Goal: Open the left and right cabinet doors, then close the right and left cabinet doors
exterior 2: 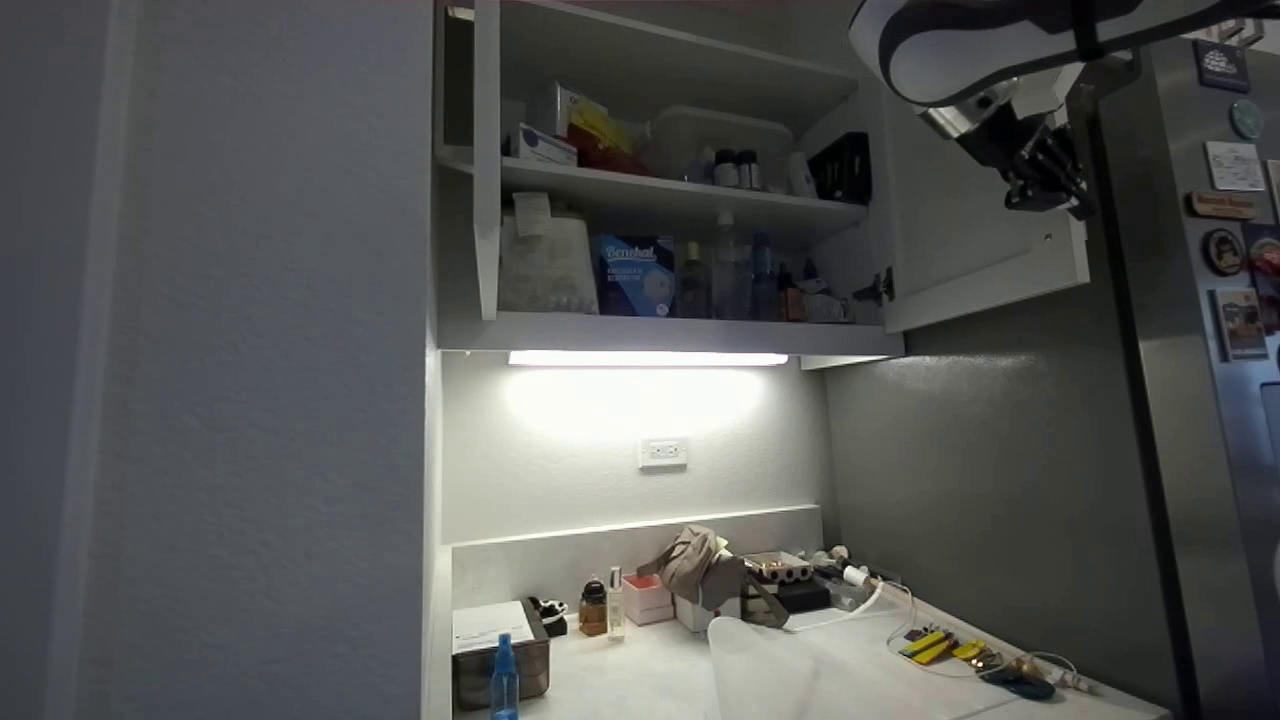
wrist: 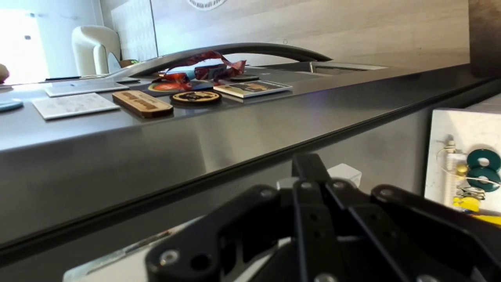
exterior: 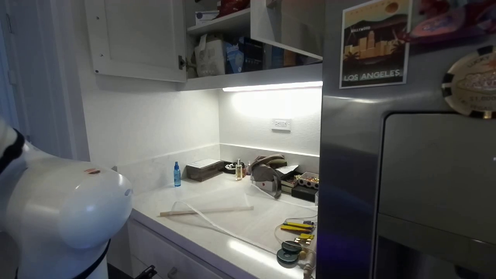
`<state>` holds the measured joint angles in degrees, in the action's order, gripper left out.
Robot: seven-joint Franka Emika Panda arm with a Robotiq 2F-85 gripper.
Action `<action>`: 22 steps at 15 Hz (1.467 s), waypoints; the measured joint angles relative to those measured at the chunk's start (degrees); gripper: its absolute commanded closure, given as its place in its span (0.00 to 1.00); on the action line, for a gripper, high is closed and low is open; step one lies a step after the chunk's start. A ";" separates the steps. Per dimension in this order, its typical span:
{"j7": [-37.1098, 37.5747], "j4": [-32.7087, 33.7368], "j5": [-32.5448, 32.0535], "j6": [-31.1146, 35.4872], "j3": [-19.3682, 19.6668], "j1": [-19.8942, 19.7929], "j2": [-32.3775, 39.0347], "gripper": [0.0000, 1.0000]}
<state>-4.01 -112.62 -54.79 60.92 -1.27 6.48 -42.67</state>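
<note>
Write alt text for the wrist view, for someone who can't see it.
Closed black tool near a steel fridge that bears a curved handle, a wooden plaque and other flat magnets. At the right edge, two green rings lie on a white countertop.

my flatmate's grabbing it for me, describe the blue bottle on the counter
Find the white counter beside the steel fridge. At the end away from the fridge, the slim bottle stands upright by a low dark box with a white top. Its blue colour sets it apart from the brown bottle and clear bottle nearby.
</note>
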 measured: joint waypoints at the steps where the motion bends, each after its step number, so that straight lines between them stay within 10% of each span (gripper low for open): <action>1: 0.00 -0.14 0.00 -0.01 0.41 -0.01 -0.26 1.00; 14: 0.04 1.90 19.83 4.24 3.68 1.58 0.77 1.00; 15: 0.09 2.52 22.26 5.58 4.27 1.51 1.07 0.74; 22: 0.98 7.28 34.01 15.26 6.40 -0.42 3.19 0.28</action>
<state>-3.03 -105.35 -20.78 76.18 5.13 6.06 -39.47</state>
